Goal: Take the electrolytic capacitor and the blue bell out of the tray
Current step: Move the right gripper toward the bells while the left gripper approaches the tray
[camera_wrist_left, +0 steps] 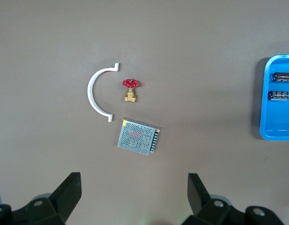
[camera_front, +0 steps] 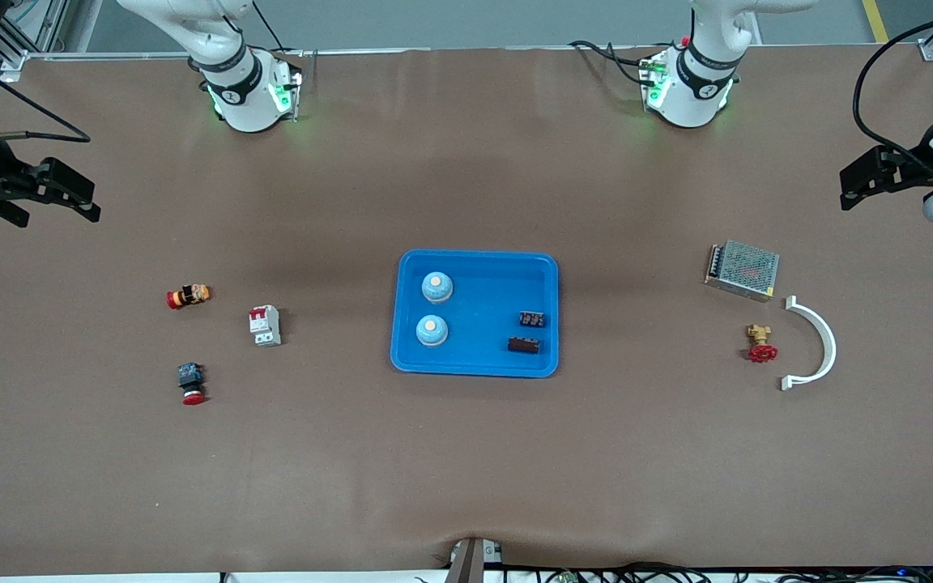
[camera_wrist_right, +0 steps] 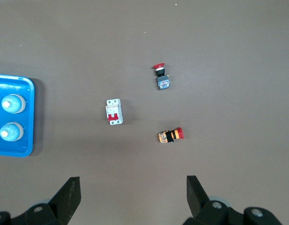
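A blue tray [camera_front: 475, 263] sits mid-table. Inside it, two bells stand toward the right arm's end: one bell [camera_front: 437, 286] at about 10 o'clock from the tray's centre, the second bell [camera_front: 432, 329] at about 8 o'clock, nearer the front camera. Two capacitors lie toward the left arm's end: one capacitor [camera_front: 532, 319] at roughly 3 o'clock, the second capacitor [camera_front: 524, 345] at about 4 o'clock.

The left gripper [camera_front: 871, 180] hangs over bare table at its own end, fingers spread wide and holding nothing; the right gripper [camera_front: 61, 194] does the same at its end (both arms wait). Below the left gripper lie a mesh-covered power supply [camera_front: 743, 270], a brass valve with a red handwheel [camera_front: 760, 343] and a white curved bracket [camera_front: 816, 343]. Toward the right arm's end lie a white circuit breaker [camera_front: 265, 325], a red-and-orange push button [camera_front: 188, 296] and a red-capped emergency stop button [camera_front: 192, 384]
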Motion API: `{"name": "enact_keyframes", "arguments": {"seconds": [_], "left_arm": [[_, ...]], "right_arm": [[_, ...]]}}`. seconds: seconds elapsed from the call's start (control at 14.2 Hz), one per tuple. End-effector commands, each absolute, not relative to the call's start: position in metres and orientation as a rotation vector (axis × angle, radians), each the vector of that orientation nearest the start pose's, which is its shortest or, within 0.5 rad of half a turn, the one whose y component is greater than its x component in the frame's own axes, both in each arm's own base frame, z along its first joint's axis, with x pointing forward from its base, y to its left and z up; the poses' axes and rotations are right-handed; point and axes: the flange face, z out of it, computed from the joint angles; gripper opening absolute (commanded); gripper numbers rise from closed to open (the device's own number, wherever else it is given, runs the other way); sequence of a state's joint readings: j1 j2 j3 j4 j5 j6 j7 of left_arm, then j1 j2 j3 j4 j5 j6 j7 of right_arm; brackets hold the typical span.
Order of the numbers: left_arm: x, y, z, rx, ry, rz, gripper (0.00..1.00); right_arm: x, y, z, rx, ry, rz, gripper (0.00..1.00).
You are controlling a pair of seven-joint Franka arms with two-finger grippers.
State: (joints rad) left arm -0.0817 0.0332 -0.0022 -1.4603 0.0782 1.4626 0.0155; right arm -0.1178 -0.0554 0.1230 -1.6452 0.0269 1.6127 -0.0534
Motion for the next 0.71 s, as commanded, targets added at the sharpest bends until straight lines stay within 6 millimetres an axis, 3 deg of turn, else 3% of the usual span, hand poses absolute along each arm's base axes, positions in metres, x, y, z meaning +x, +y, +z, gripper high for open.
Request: {"name": "enact_keyframes", "arguments": {"seconds": [0.0,0.28,0.49,0.64], "left_arm": [[0.555,-0.035,0.65,-3.073,0.151,0.028,1.0],[0.555,-0.034,0.649,-3.064,0.15,0.03,1.0],[0.557,-0.035,0.651,-3.064,0.156,0.005,1.0],[0.558,-0.036,0.649,-3.073,0.158,-0.005,1.0]], "right_arm": [[0.545,0.008,0.626,-3.118,-0.109,-0.039,1.0],[0.545,0.009,0.626,-3.116,-0.107,-0.039,1.0],[0.55,0.03,0.617,-3.114,-0.135,-0.016,1.0],[0.551,0.058,0.614,-3.113,-0.094,-0.028,1.0]]}}
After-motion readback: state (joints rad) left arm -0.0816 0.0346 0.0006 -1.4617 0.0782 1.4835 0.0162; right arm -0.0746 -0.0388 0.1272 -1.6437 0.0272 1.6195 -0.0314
